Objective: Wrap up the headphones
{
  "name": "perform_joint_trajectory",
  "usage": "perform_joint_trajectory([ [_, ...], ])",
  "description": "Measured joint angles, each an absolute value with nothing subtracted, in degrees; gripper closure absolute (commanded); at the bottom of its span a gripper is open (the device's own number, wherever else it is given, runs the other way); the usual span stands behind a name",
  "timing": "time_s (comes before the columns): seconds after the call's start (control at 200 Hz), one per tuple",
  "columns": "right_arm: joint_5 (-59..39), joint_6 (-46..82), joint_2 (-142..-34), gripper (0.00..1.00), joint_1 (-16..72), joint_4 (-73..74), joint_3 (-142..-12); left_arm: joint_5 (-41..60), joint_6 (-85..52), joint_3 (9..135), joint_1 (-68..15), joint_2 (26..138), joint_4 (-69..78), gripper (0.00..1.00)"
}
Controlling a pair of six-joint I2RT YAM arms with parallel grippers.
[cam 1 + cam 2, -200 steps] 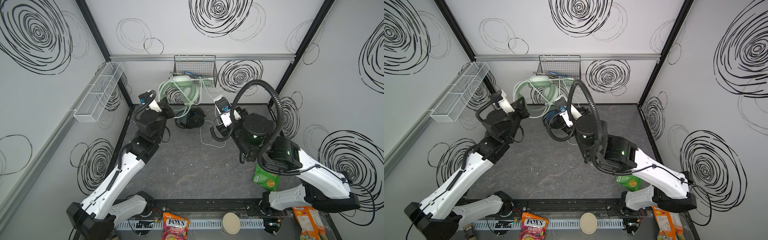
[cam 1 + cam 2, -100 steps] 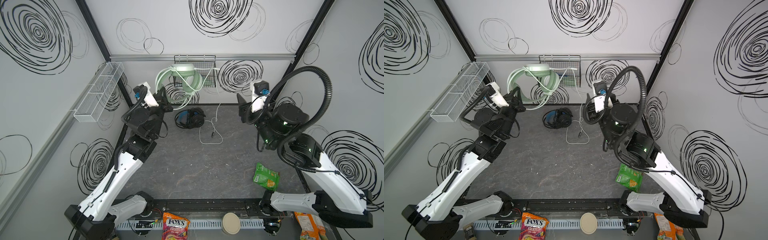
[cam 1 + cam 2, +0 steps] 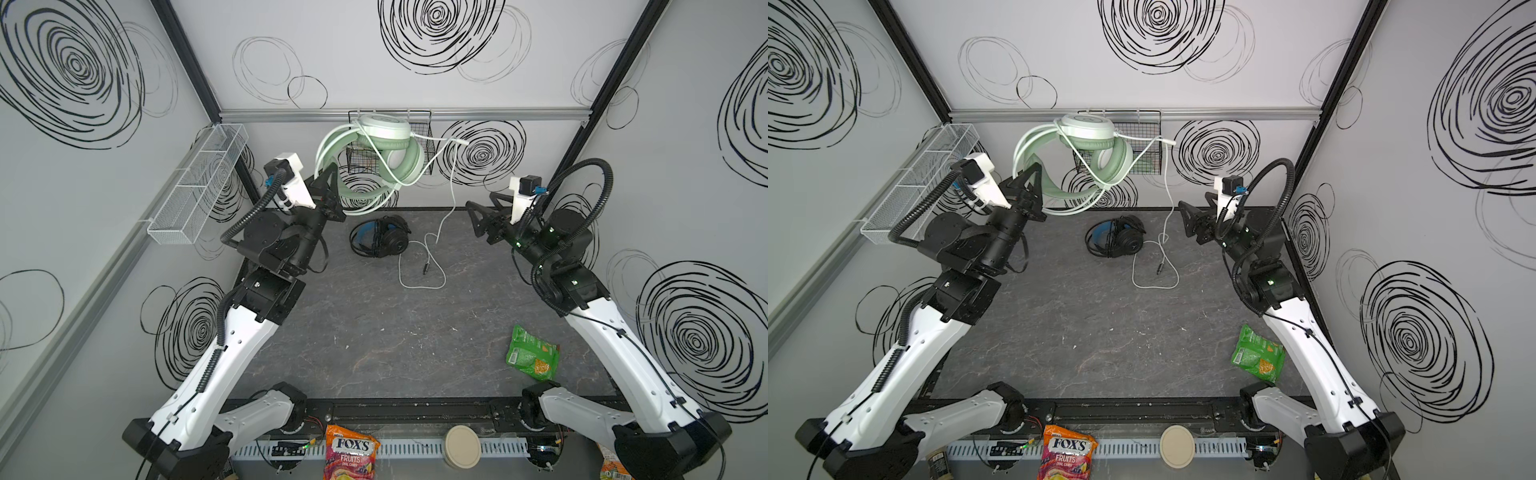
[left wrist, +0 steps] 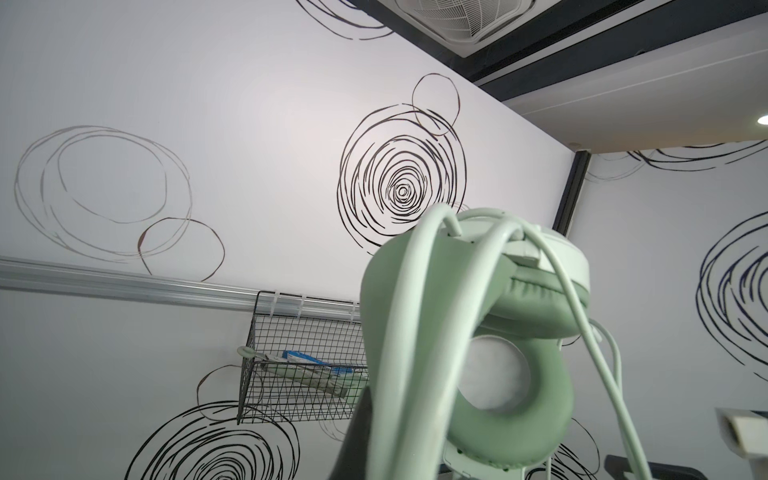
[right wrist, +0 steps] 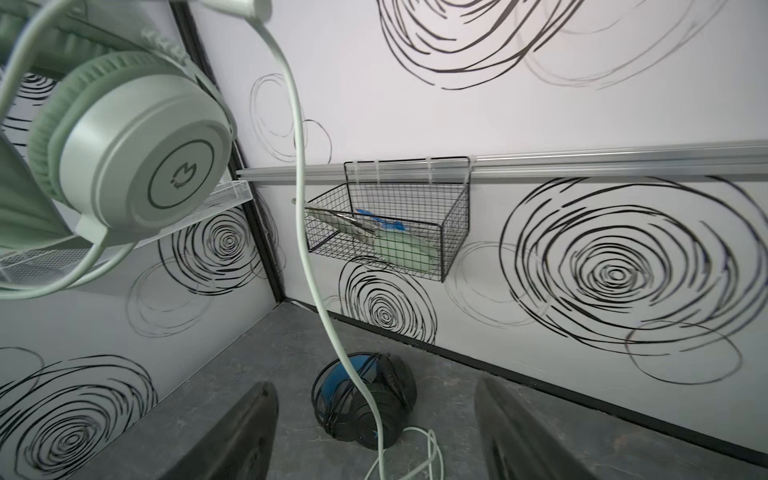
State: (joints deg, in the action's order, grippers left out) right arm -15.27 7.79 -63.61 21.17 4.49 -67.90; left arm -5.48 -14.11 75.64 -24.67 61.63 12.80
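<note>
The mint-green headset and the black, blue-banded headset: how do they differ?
The mint-green headset hangs from the shut left gripper; the black blue-banded headset lies on the grey table. The green one's pale cable trails down loose; the black one's looks bundled. Both are corded over-ear sets.

You can read "FOX'S FRUITS" on the glossy pink-and-orange candy bag (image 3: 350,453); the mint-green headphones (image 5: 137,166) carry a circled emblem on one earcup.

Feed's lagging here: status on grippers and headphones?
Left gripper shut on mint-green headphones, held aloft. Right gripper open, empty. Cable partly wound, tail trailing onto table beside black headphones.
</note>
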Motion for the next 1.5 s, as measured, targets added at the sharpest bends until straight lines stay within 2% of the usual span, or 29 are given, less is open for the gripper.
perform_joint_trajectory([
  [0.27,-24.4,8.8,-69.1,0.16,21.3,9.8,-73.1,-2.5,-14.1,76.1,-24.6,60.6,12.7,1.00],
  [0.38,-26.3,9.0,-70.6,0.21,21.9,11.3,-75.5,-2.0,-14.1,76.3,-24.6,60.6,12.0,1.00],
  [0.44,-26.5,9.0,-71.7,0.33,22.4,11.8,-76.7,-1.7,-14.1,76.3,-24.6,60.6,11.8,1.00],
  [0.55,-26.6,8.8,-73.7,0.70,22.8,11.7,-79.0,-1.3,-14.1,76.3,-24.6,60.7,11.5,1.00],
  [0.665,-24.8,7.9,-75.7,1.00,22.9,11.2,-81.7,-1.2,-14.1,76.3,-24.6,60.7,11.2,1.00],
  [1.076,-12.4,3.1,-72.8,1.00,24.2,7.7,-86.1,-2.9,-16.8,75.5,-22.8,60.7,11.4,1.00],
  [1.341,-8.6,-1.8,-69.6,1.00,31.7,5.0,-86.6,-5.8,-18.5,75.3,-22.7,61.3,11.2,1.00],
  [1.501,-8.4,-1.4,-68.1,1.00,40.9,3.7,-84.4,-6.5,-20.2,75.3,-22.1,62.5,10.8,1.00],
])
